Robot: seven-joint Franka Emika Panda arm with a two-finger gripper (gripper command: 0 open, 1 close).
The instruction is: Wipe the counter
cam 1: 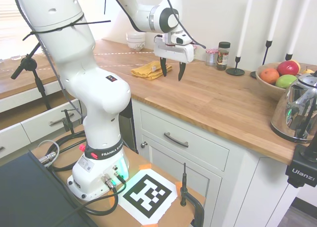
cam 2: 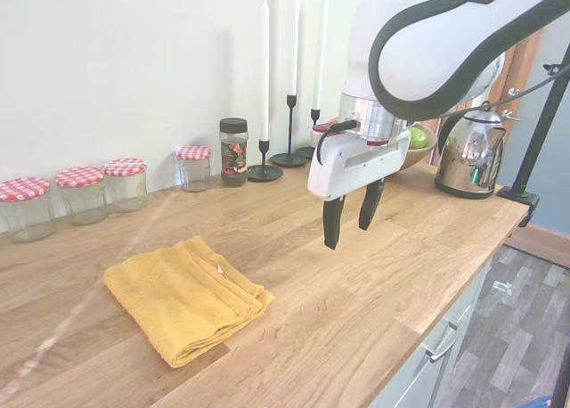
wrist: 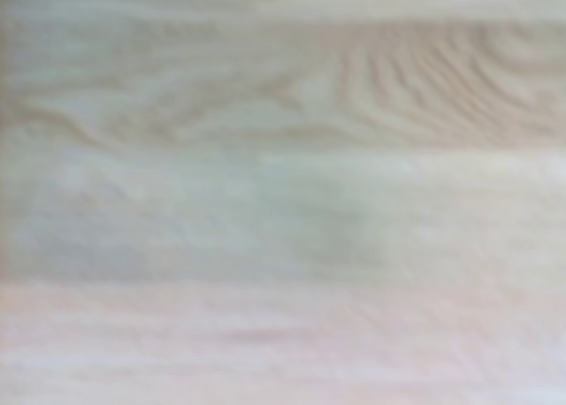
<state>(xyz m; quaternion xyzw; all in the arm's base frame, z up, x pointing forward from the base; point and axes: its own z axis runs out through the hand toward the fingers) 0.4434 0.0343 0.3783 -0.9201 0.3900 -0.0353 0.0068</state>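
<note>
The counter (cam 1: 213,100) is a long brown wooden worktop (cam 2: 356,283) over white cabinets. A folded yellow cloth (cam 1: 150,69) lies flat on it, seen at the lower left (cam 2: 185,297) in the second exterior view. My gripper (cam 1: 172,71) hangs above the wood just to the right of the cloth, fingers pointing down, open and empty (cam 2: 349,217). It touches neither cloth nor counter. The wrist view shows only blurred wood grain (wrist: 283,193).
Several jars with checked lids (cam 2: 82,192) and a spice jar (cam 2: 233,151) line the back wall. Black candlesticks (cam 2: 264,170), a fruit bowl (cam 1: 277,81) and a steel kettle (cam 1: 299,110) stand further right. A white bowl (cam 1: 135,40) sits behind the cloth.
</note>
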